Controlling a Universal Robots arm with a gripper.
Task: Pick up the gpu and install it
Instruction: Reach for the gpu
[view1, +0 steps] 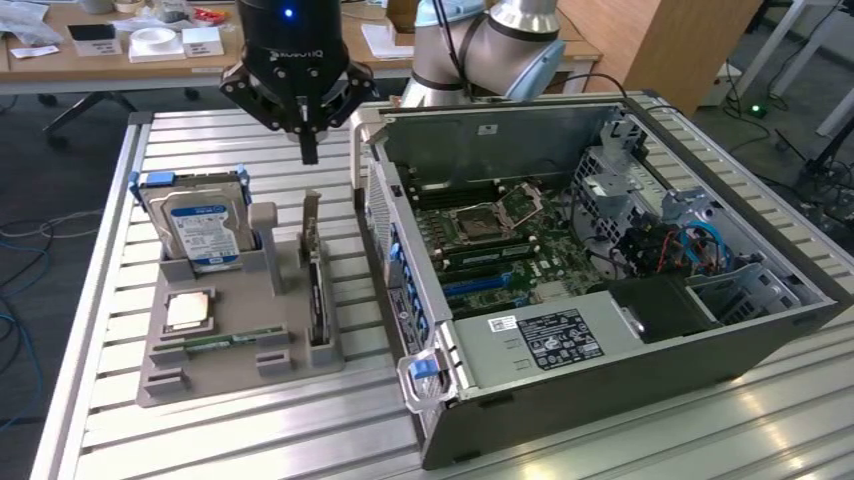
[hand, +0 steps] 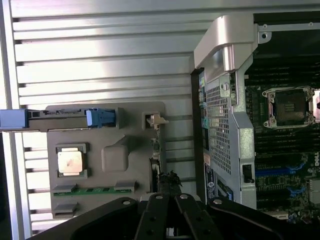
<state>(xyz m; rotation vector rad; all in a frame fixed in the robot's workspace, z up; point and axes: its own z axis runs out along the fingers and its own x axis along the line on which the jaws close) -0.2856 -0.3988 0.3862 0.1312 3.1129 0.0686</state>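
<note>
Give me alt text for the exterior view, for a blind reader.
A robot gripper, shut, hangs above the gpu standing on edge in a gray holder, beside an open computer case. The holder also carries a hard drive.

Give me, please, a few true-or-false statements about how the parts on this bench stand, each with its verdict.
1. The gpu stands on edge in the gray holder. True.
2. The gripper holds the gpu. False: it is shut, empty, and hangs above the card.
3. The hard drive lies flat on the table. False: it stands upright in the holder.
4. The computer case is open, with its motherboard showing. True.
</note>
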